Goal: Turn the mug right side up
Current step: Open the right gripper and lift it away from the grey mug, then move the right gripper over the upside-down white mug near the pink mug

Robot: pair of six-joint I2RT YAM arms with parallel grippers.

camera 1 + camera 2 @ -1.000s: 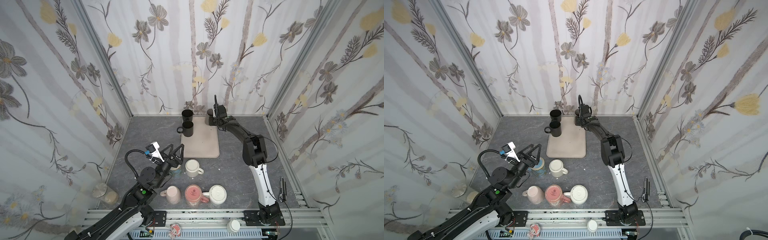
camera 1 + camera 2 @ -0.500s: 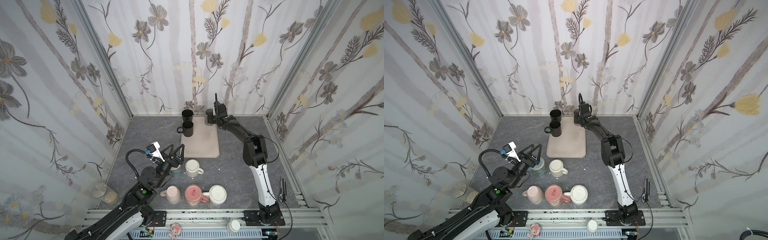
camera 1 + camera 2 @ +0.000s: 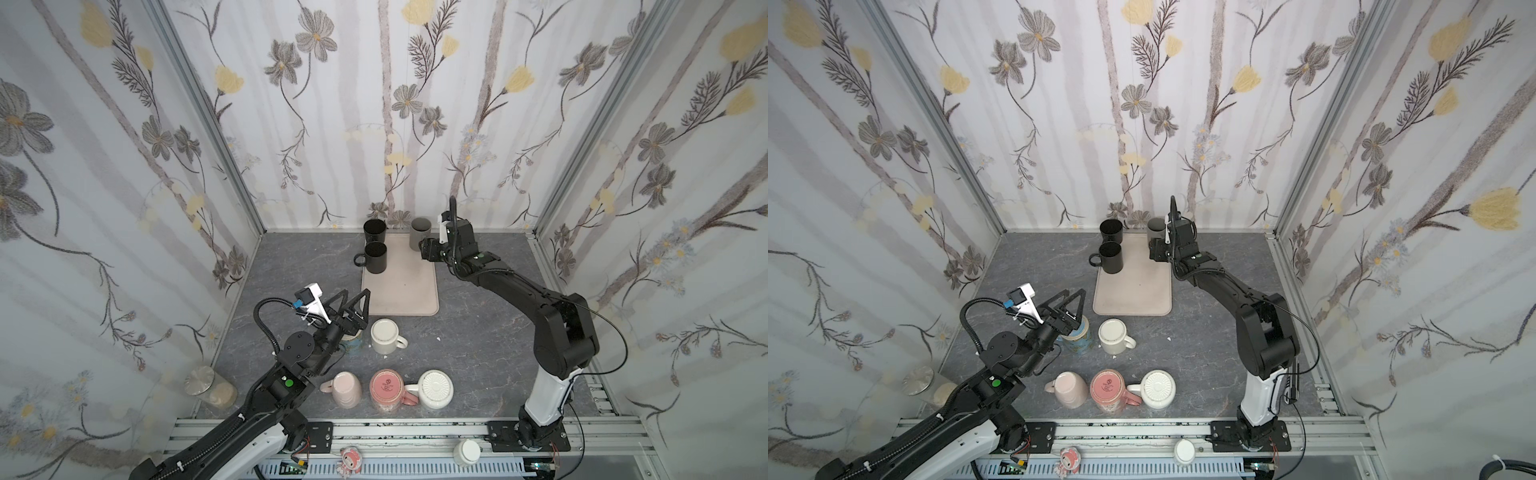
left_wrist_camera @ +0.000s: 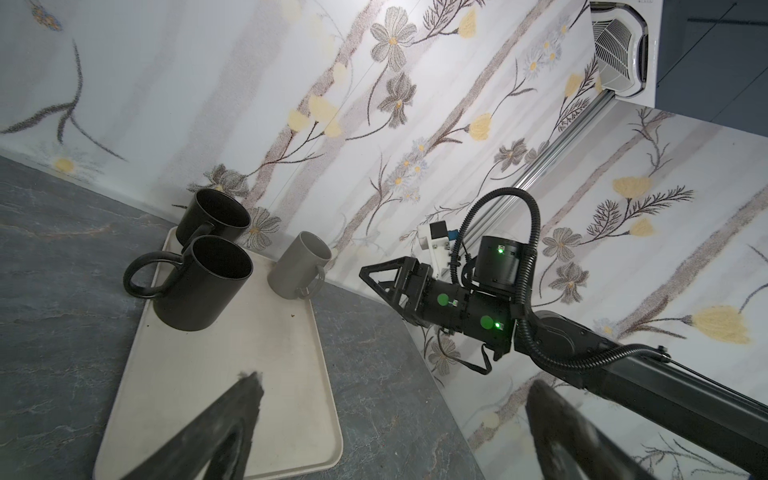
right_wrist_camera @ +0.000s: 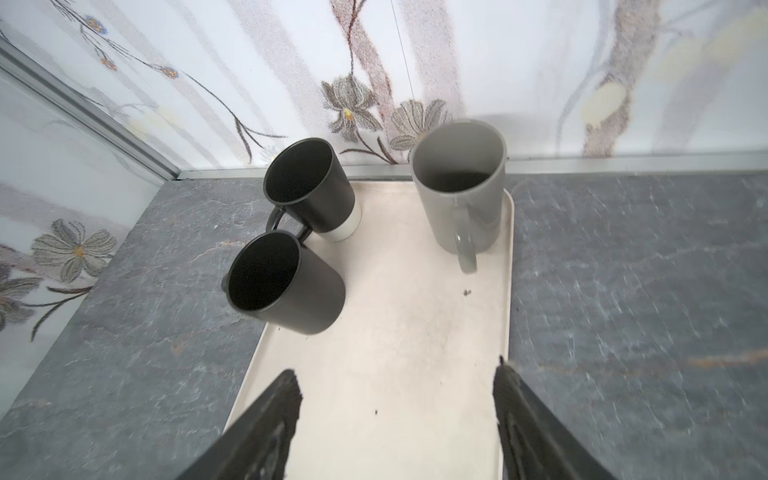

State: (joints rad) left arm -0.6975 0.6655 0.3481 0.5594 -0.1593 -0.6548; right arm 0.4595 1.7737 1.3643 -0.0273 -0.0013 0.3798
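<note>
Grey mug [image 5: 457, 199] stands on the back right corner of the beige tray [image 5: 395, 332], close to the rear wall. Mouth up, base flat on the tray, long axis vertical. Its handle is turned toward the right gripper [image 5: 397, 374].

The right gripper's jaws stand apart with nothing between them. It sits just clear of the mug, on the handle side, touching nothing. Two black mugs [image 5: 307, 183] [image 5: 270, 282] share the left side of the tray, both mouth up.

Judged state of the task: for the grey mug the turn looks finished, as it is upright and free of the gripper.

More work appears to remain at the front of the table. In a top view the cream mug [image 3: 384, 334] sits base up, and so do the pink mug [image 3: 345, 386], the red mug [image 3: 386, 388] and the white ribbed mug [image 3: 434, 388] — four seemingly left to flip, if the task covers them all.

Left gripper [image 3: 356, 293] is spread fully wide and holds nothing. It hangs over a blue patterned mug [image 3: 1079, 340] just beside the cream one. Which way up that mug sits, and whether the fingers touch it, cannot be told — the arm covers too much of it.
</note>
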